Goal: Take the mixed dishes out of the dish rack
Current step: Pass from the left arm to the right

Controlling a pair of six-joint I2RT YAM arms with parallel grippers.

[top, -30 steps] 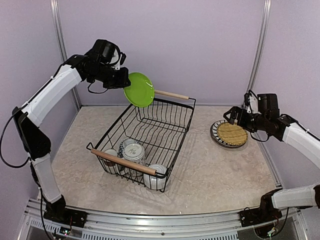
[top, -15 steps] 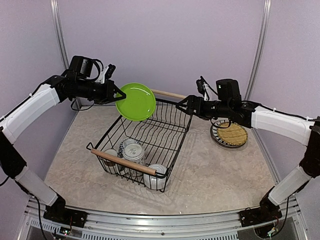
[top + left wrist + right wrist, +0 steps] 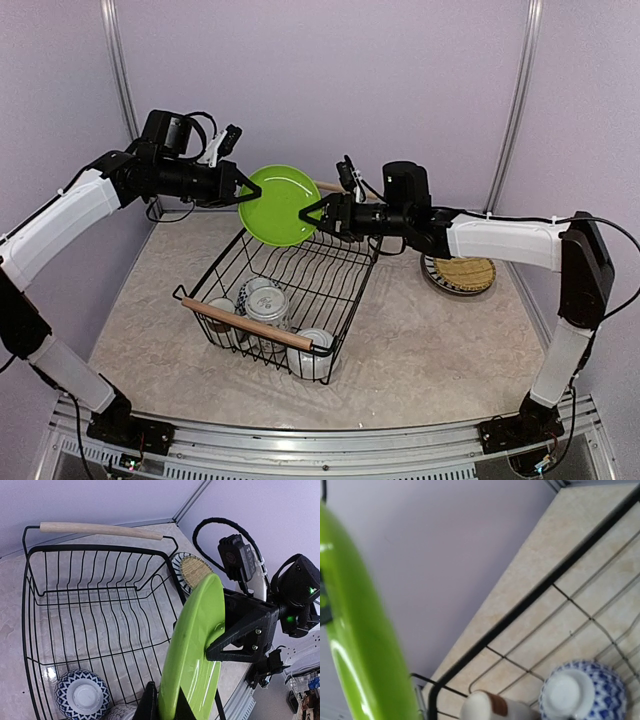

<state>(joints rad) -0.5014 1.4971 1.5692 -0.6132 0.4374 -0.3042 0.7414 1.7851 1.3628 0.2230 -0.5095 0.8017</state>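
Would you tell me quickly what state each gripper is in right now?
Left gripper: shut on the green plate.
Right gripper: open, at the plate's other edge.

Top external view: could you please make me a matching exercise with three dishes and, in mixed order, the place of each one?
Dishes:
1. lime green plate
2. striped plate
3. blue patterned bowl

Places:
A. on the table, right of the dish rack
B. inside the dish rack
C. in the air above the rack, pinched by the left gripper

Pairs: 1-C, 2-A, 3-B
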